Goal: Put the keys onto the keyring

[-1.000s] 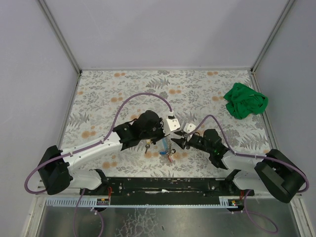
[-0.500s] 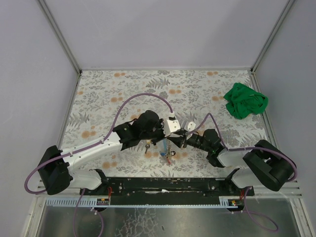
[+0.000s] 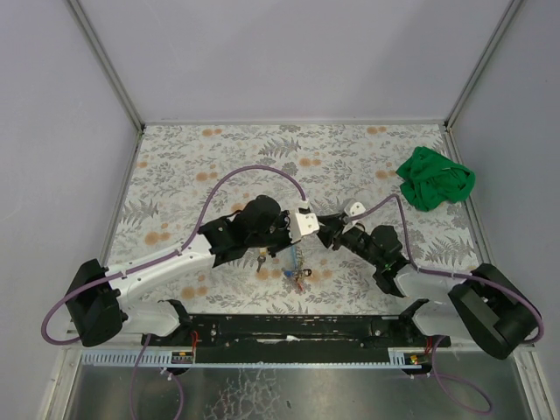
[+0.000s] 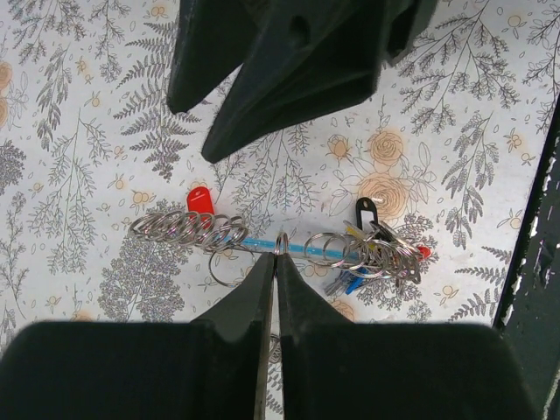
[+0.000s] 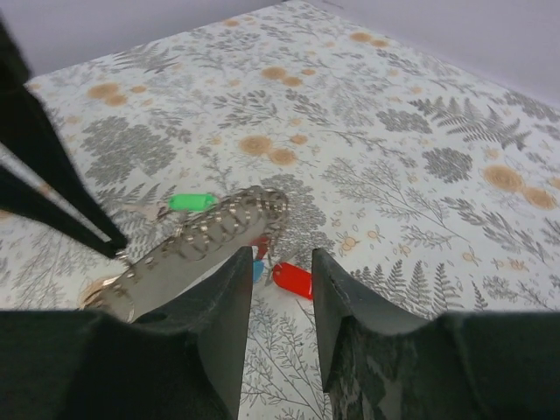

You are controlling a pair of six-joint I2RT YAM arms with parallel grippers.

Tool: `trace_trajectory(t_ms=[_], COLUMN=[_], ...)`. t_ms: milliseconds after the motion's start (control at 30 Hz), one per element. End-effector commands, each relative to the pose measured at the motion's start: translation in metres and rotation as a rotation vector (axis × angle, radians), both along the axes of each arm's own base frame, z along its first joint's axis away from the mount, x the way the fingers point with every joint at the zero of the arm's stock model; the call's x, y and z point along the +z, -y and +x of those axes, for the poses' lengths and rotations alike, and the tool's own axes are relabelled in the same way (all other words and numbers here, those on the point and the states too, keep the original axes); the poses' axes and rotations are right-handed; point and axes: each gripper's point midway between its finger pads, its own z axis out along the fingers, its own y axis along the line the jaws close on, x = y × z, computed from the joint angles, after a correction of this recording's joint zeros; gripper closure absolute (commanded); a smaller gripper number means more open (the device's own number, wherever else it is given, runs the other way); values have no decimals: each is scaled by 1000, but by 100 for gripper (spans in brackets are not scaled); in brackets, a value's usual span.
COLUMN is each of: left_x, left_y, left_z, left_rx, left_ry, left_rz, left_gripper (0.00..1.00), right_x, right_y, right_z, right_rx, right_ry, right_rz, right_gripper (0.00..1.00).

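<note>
Left gripper (image 4: 276,256): fingers pressed together at the bottom centre of the left wrist view, pinching one ring at the middle of the keyring bunch (image 4: 188,229). The bunch runs left and right of that ring, with a red tag (image 4: 200,199) at its left end and a black tag (image 4: 366,211) at its right.

Right gripper (image 5: 280,255): narrow gap, nothing between the fingers – only the floral table (image 5: 411,166) and the red tag show through.

Green key (image 5: 192,201): left of centre in the right wrist view, lying on the table just beside the bunch – whether it is attached cannot be told.

Green cloth (image 3: 435,179): upper right of the overhead view, well apart from both arms
</note>
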Motion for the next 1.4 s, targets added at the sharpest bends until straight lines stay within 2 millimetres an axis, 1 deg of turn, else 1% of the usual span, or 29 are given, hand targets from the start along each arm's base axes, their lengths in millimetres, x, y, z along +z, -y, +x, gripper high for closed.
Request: trace_trajectory(t_ms=[0,100,200,300,400,533,700,867,1100,1367], left_x=[16,15,16,17,18,18,18,18,16,17], left_y=[6,7,7,9,11,11,13,14,13,11], left_z=[4,4,4,1,-1,-3,-5,-7,-10,-9], left_rx=[-19,-23,-27,-44,-64,-73,-90,-106,-128,-119], left_ry=[53,49,50,49,45,42,39,38,35,44], left_rz=[-34,-28,-28,-35,-42,-45,-48,-44,-28,-19], left_gripper=[100,100,100,100,100,100,100,100,100,100], right_x=[11,17,20,21,28,34,34,25,5,-2], right_y=[-7,-14,-20,-27,-35,-41,-45,-47,-44,-41], right_z=[-24,-42,-56,-62,-66,-65,-65,-64,-62,-60], right_rx=[150,265,362,427,489,517,546,569,582,577], right_ry=[105,173,208,226,243,260,263,236,188,183], right_rz=[-65,-99,-113,-115,-99,-87,-100,-130,-221,-274], right_gripper=[60,60,61,63,65,67,68,71,74,74])
